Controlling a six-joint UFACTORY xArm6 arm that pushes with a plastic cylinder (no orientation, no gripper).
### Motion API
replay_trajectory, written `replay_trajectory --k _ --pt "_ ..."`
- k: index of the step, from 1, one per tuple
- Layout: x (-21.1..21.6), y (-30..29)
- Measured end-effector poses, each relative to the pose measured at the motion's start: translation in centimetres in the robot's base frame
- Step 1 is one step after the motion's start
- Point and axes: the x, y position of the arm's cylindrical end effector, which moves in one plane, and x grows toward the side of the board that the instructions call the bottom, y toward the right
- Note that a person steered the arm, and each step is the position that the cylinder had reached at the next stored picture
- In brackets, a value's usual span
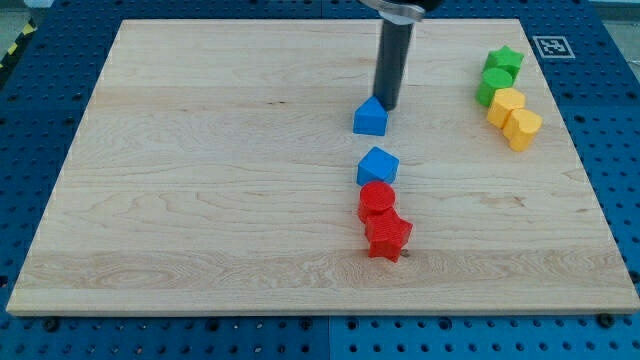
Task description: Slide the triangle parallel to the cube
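Inspector: Nearest the bottom edge of the wooden board (200,200) lies the red star (388,237), touching the red cylinder (377,198) just above it.

Clerk: And the task pieces?

Inspector: Blue cube (377,165) sits directly above the red cylinder, just beside it, right of the board's centre. Blue triangle (370,117) lies above the cube, apart from it, toward the top edge.

Clerk: The rod?

Inspector: My tip (387,105) stands at the triangle's upper right side, touching or nearly so; I cannot tell which. No fingers exist to spread or pinch.

Clerk: Top right corner?

Inspector: Green star (504,59), another green block (492,86), shape unclear, then two yellow blocks (505,103) (523,128), clustered in a column, touching.
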Motion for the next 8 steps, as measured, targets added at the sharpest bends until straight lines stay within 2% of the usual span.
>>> replay_trajectory --k 2,3,4,5,6,8 --pt "2.7 -0.3" --pt "-1.4 -0.3" --pt "-3.7 -4.4" --pt "-3.5 -5.9" --pt "-0.6 -5.3" --pt "-0.5 -5.0"
